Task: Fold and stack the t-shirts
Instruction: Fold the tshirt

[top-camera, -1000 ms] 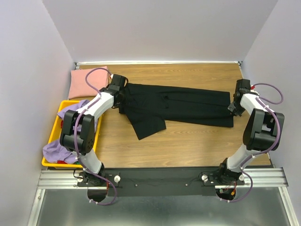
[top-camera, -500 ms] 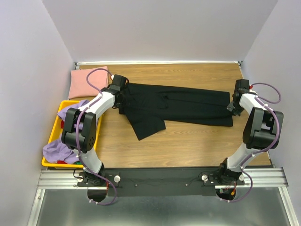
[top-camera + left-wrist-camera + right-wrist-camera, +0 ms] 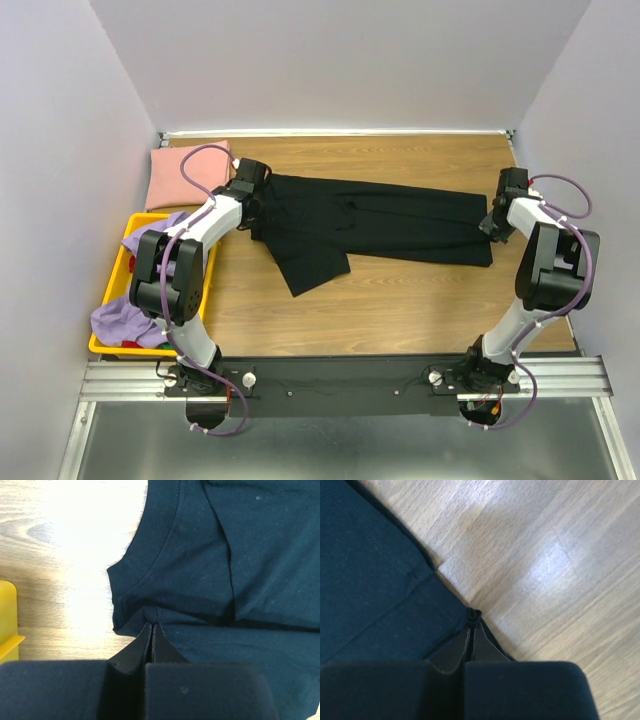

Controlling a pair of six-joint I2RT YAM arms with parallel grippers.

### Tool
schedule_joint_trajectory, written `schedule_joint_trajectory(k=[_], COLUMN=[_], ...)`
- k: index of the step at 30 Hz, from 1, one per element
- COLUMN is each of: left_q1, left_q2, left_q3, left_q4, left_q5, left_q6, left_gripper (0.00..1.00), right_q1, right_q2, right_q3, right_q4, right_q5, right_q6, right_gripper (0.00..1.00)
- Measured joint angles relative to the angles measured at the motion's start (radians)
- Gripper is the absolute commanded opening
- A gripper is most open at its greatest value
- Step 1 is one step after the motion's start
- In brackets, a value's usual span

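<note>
Black t-shirt [image 3: 380, 220] lying as a long, flat, folded band across the wooden table [image 3: 400, 300], one flap splayed toward the near edge, left gripper [image 3: 151, 626] clamped on a pucker by the collar, right gripper [image 3: 471, 621] clamped on the middle of its right-end edge

left arm [image 3: 175, 275] covers part of the lavender shirt [image 3: 122, 322] and crate [image 3: 135, 221].

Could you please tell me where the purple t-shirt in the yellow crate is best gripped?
Probably take the purple t-shirt by its bunched heap at the near end of the yellow crate, pinching from above: cloth there piles over the rim, offering raised folds.
</note>
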Motion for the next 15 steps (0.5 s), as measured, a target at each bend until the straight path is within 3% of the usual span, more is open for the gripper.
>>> schedule_joint_trajectory(k=[4,6,10,15], left_q1=[0.005,0.006,0.007,0.014], left_q2=[0.000,0.000,0.000,0.000], left_q3=[-0.010,-0.013,-0.013,-0.013], left_q4=[0.010,0.011,0.018,0.018], left_q5=[0.000,0.000,0.000,0.000], left_q6=[-0.001,-0.001,-0.004,-0.004], left_gripper=[0.01,0.11,0.13,0.13], right_q1=[0.000,0.000,0.000,0.000], right_q2=[0.019,0.022,0.021,-0.027], right_q3=[-0.003,-0.007,-0.007,-0.008], right_q4=[0.018,0.026,0.032,0.032], right_q5=[-0.004,-0.006,-0.006,-0.026], right_q6=[0.000,-0.001,-0.011,-0.034], right_gripper=[0.11,0.18,0.40,0.80])
